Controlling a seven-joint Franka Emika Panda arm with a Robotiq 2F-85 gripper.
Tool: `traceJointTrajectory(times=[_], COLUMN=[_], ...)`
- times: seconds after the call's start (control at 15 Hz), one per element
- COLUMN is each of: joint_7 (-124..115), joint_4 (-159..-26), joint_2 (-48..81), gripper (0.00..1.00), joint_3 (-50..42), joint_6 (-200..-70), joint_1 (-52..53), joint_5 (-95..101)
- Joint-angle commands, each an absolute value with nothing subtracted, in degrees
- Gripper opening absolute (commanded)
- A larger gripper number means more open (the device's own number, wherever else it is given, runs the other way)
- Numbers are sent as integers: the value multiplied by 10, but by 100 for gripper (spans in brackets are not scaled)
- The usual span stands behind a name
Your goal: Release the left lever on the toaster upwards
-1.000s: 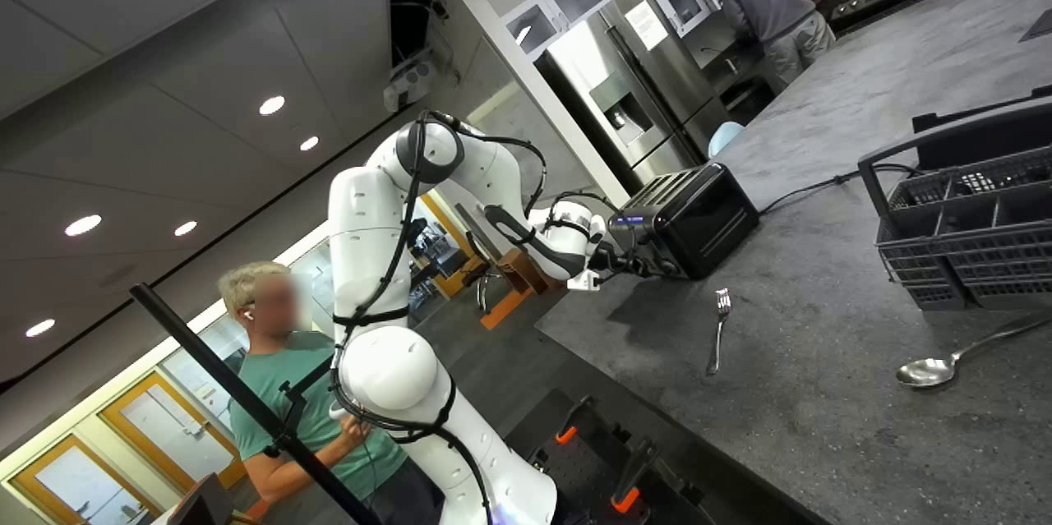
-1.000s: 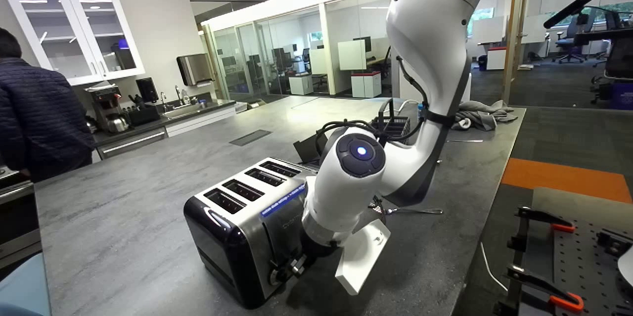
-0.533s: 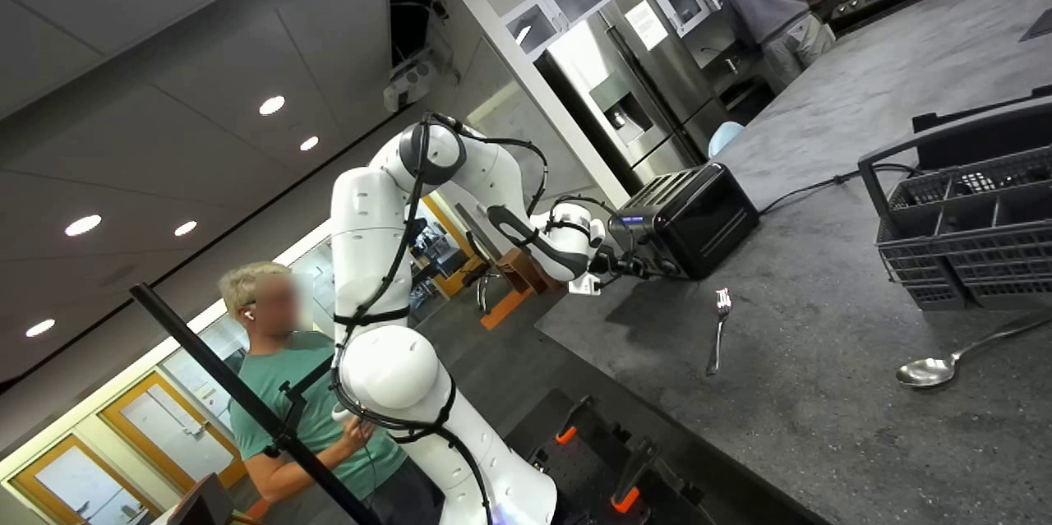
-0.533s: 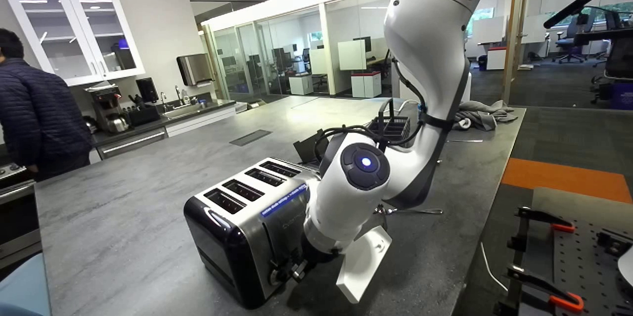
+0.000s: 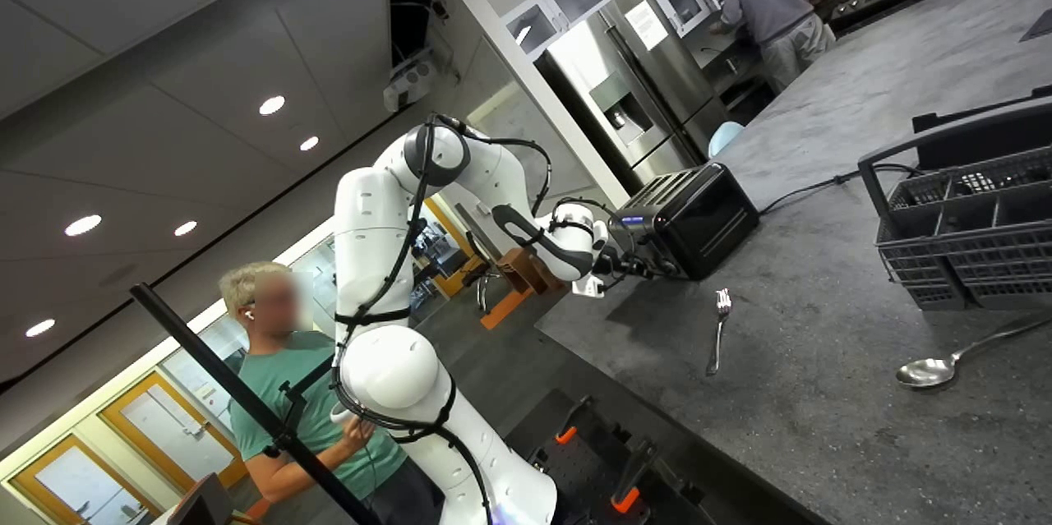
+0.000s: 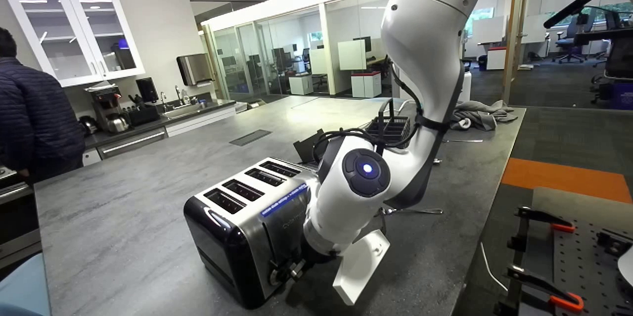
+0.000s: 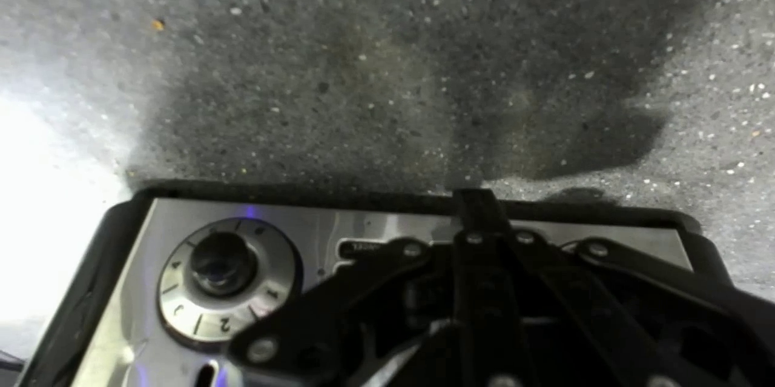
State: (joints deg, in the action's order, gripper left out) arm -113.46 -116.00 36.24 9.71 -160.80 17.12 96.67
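- The toaster, black with a silvery face, stands upright on a grey counter, low and left of centre in an exterior view.
- The gripper fills the lower right of the wrist view, its jaws together at the tip, nothing seen between them. The tip lies across the toaster's face; whether it touches, I cannot tell.
- The left lever cannot be picked out (the gripper probably hides it). A numbered dial shows at lower left of the wrist view.
- Likely trouble: the tip may slide past the lever on the way up, if it is not squarely beneath it. With the jaws together, there is only a narrow edge to push with.
- It could also knock a dial or button, since these sit close by on the same face.
- A hard upward push might tilt or shift the toaster, as nothing is seen holding it down.
- Compared with a second ago, the wrist sits slightly lower and further right in an exterior view, while the toaster has not moved. No earlier wrist view is given to compare the jaws.
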Motion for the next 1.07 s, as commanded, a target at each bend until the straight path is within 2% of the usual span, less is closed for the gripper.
traceJointTrajectory(times=[0.0, 1.0], joint_7=[-1183, -1296], joint_4=[-1151, -1153], joint_2=[363, 360], gripper=[0, 0], joint_3=[92, 95], joint_6=[-1589, -1558], joint_1=[179, 184], joint_5=[1001, 1092])
